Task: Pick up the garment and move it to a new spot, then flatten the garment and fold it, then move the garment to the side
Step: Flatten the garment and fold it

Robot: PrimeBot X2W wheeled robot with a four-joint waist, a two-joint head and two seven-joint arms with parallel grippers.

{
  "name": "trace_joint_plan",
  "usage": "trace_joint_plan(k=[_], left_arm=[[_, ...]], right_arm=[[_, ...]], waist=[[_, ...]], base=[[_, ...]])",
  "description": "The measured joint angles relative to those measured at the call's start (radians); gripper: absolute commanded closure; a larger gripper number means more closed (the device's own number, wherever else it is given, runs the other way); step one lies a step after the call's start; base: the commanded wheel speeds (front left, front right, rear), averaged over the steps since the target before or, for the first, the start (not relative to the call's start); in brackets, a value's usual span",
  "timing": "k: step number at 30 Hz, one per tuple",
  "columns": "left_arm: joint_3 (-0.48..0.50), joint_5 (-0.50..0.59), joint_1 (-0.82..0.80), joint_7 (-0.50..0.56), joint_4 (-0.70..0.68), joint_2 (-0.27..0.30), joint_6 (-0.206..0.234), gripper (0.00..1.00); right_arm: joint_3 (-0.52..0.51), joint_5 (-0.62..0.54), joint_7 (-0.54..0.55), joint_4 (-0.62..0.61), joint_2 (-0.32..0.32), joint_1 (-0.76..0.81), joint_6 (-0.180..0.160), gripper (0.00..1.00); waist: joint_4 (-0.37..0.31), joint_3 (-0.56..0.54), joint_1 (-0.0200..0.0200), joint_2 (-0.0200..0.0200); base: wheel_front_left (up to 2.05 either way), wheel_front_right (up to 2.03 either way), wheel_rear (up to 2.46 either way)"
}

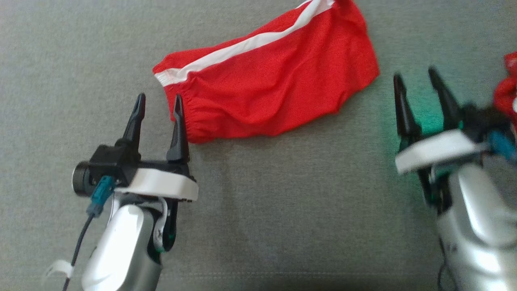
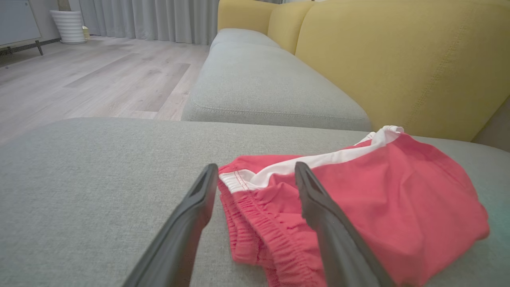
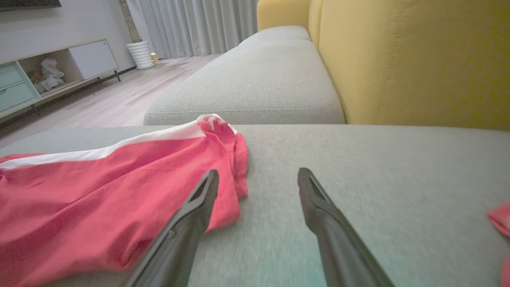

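Left side: the left gripper (image 1: 159, 97) stands with its fingers apart and nothing between them, low over the grey seat cushion (image 1: 258, 210). Its right-hand finger reaches the gathered waistband at the left end of the garment (image 1: 274, 81); contact cannot be confirmed. In the left wrist view the waistband lies just ahead of the fingers, partly in the gap.

Centre: the garment, red shorts with a white side stripe, lies on the cushion aslant, its left end nearer and its right end farther. It looks doubled over but creased, not properly flat.

Handling, as judged: light, thin, limp cloth that will sag and bunch when lifted and may slide on itself. The elastic waistband is the thickest part and the soundest hold. A second hold at the hem on the right end would keep it spread.

Right side: the right gripper (image 1: 415, 73), blurred, also has its fingers spread and empty. It sits just beside the hem, apart from it. Another red item (image 1: 507, 93) lies at the far right edge
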Motion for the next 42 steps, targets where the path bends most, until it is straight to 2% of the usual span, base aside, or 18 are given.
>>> trace_joint_plan(k=[7, 12, 15, 16, 17, 25, 31, 37, 42], left_arm=[[-0.001, 0.017, -0.041, 0.0, 0.0, -0.028, -0.016, 0.0], [-0.002, 0.022, -0.053, 0.0, 0.017, -0.041, -0.028, 0.0], [-0.001, 0.024, -0.062, 0.0, 0.017, -0.052, -0.034, 0.0], [0.0, 0.024, -0.062, 0.0, 0.018, -0.054, -0.034, 0.0], [0.001, 0.025, -0.062, 0.0, 0.018, -0.056, -0.034, 0.0], [0.034, 0.042, -0.049, 0.0, 0.016, -0.058, -0.035, 0.0], [0.059, 0.049, -0.009, 0.0, 0.016, -0.056, -0.044, 0.0], [0.067, 0.049, 0.029, 0.0, 0.009, -0.054, -0.044, 0.0], [0.067, 0.049, 0.048, 0.0, 0.004, -0.049, -0.051, 0.0]], right_arm=[[0.091, 0.049, 0.017, 0.281, -0.045, -0.308, 0.0, 0.0], [0.144, 0.078, 0.08, 0.498, -0.053, -0.411, 0.0, 0.0], [0.157, 0.102, 0.105, 0.56, -0.054, -0.462, 0.0, 0.0], [0.163, 0.112, 0.115, 0.576, -0.051, -0.478, 0.0, 0.35], [0.173, 0.126, 0.115, 0.582, -0.049, -0.486, 0.0, 1.0], [0.227, 0.213, 0.054, 0.572, -0.032, -0.438, 0.0, 1.0], [0.224, 0.241, -0.026, 0.45, -0.016, -0.271, 0.0, 1.0], [0.143, 0.234, -0.073, 0.318, 0.004, -0.068, 0.0, 1.0], [0.048, 0.199, -0.073, 0.246, 0.024, 0.033, 0.0, 1.0]], waist=[[0.049, 0.054, 0.0002, 0.0], [0.086, 0.073, 0.0002, 0.0], [0.098, 0.076, 0.0, 0.0], [0.099, 0.075, 0.0002, 0.0], [0.099, 0.074, 0.0002, 0.0], [0.066, 0.053, 0.0001, 0.0], [0.011, 0.026, 0.0001, 0.0], [-0.027, -0.007, 0.0001, 0.0], [-0.047, -0.021, 0.0, 0.0]], base=[[0.0, 0.0, 0.0], [0.0, 0.0, 0.0], [0.0, 0.0, 0.0], [0.0, 0.0, 0.0], [0.0, 0.0, 0.0], [0.0, 0.0, 0.0], [0.0, 0.0, 0.0], [0.0, 0.0, 0.0], [0.0, 0.0, 0.0]])
